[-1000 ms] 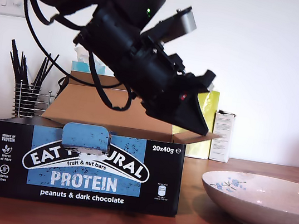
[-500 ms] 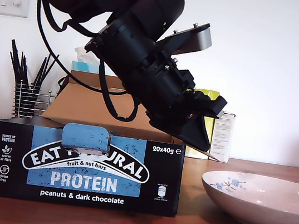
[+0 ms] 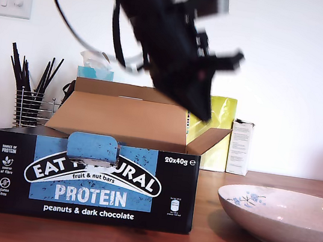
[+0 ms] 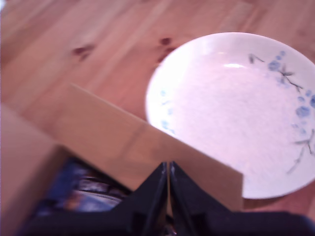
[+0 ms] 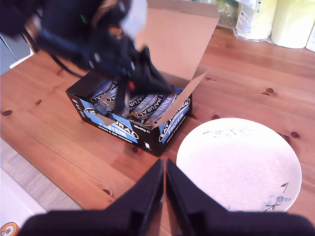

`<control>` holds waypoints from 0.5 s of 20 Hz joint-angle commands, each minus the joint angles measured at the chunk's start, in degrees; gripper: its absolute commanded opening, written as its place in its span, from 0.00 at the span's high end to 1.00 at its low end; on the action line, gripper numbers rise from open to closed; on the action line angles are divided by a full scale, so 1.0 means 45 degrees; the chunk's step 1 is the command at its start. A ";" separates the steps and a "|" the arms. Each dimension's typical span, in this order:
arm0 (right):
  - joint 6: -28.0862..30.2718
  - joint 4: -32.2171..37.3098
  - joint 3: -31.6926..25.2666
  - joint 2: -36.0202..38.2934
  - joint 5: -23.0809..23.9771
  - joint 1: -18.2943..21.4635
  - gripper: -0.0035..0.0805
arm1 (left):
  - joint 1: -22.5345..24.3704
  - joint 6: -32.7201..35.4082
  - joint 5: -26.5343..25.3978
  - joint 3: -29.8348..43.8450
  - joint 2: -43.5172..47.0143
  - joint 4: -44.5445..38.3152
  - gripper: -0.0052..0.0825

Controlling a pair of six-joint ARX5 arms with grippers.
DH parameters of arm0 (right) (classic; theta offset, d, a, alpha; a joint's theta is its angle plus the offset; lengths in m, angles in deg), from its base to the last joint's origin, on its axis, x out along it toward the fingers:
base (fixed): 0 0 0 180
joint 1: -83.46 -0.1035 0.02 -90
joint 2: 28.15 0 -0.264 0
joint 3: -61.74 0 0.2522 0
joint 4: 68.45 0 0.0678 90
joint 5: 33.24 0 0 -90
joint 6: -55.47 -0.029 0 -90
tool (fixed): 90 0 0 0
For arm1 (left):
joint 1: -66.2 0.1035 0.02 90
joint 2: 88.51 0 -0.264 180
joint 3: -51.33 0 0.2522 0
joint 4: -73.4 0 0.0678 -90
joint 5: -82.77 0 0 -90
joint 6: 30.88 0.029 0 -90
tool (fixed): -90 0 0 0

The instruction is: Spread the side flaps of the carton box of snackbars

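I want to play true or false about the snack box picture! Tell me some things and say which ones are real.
1. The carton box of snackbars has its big lid open. True.
2. The bowl is full of snack bars. False: it is empty.
3. The side flap nearest the bowl sticks outward. True.
4. My first pincer is wide open. False: its fingers are closed together, just above that flap.
5. There are wrapped bars inside the box. True: the second wrist view shows them.
6. My second pincer is grabbing the bowl. False: it is shut and holds nothing, up above the table.
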 commanded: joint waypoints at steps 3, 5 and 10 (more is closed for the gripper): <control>0.0034 0.0044 0.0194 -0.0044 -0.0005 0.0005 0.97 | 0.0141 -0.1326 -0.2069 -0.1277 0.0928 0.4410 0.97; 0.0044 0.0049 0.0194 -0.0044 -0.0010 0.0005 0.97 | 0.0447 -0.2929 -0.2409 -0.1812 0.1088 0.6411 0.59; 0.0092 0.0039 0.0194 -0.0044 -0.0010 0.0005 0.97 | 0.1360 -0.4668 -0.2618 -0.2006 0.1049 0.8854 0.11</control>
